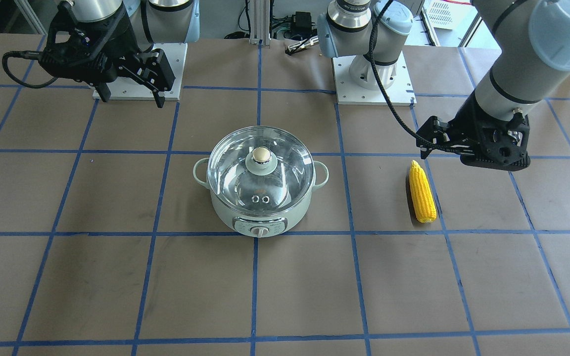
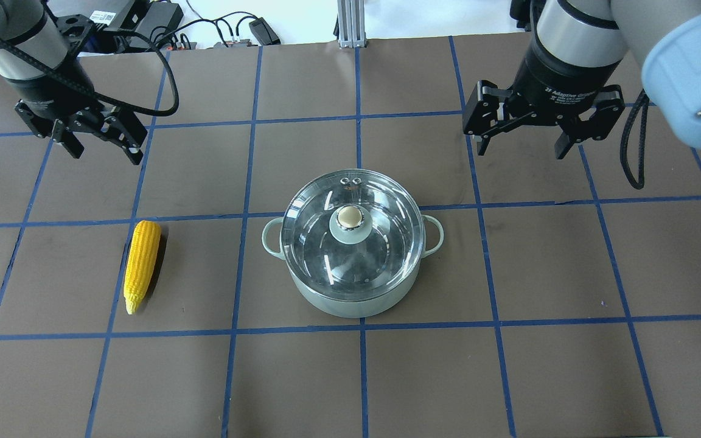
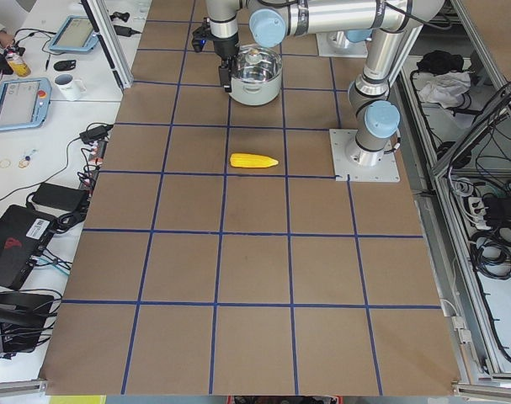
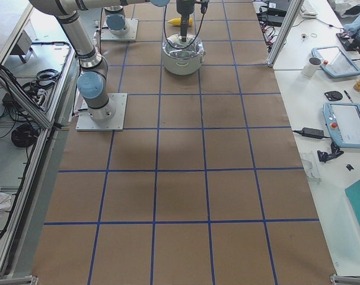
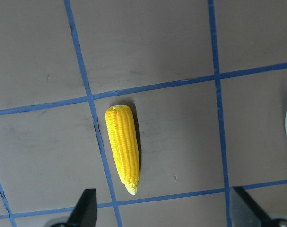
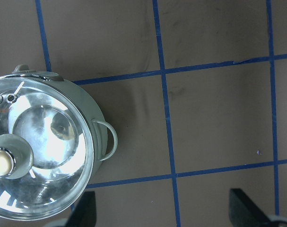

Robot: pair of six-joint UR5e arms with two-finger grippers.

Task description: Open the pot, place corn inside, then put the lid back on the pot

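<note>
Pot [image 2: 350, 298]: closed, nothing begun. Left gripper [image 2: 106, 155] spread, empty, hanging beyond the corn [image 2: 142, 263], which lies well to the pot's left. Right gripper [image 2: 521, 151] spread, empty, beyond the pot's right handle. Lid [image 2: 350, 252] seated. All steps outstanding.

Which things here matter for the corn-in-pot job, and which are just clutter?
Job:
pot
lid, closed on the pot
corn

Lying about:
mug
teach pendant
cables

The lid [image 2: 350, 228] sits on the pot [image 2: 353, 298]; the corn [image 2: 141, 263] lies well apart on the robot's left.
</note>
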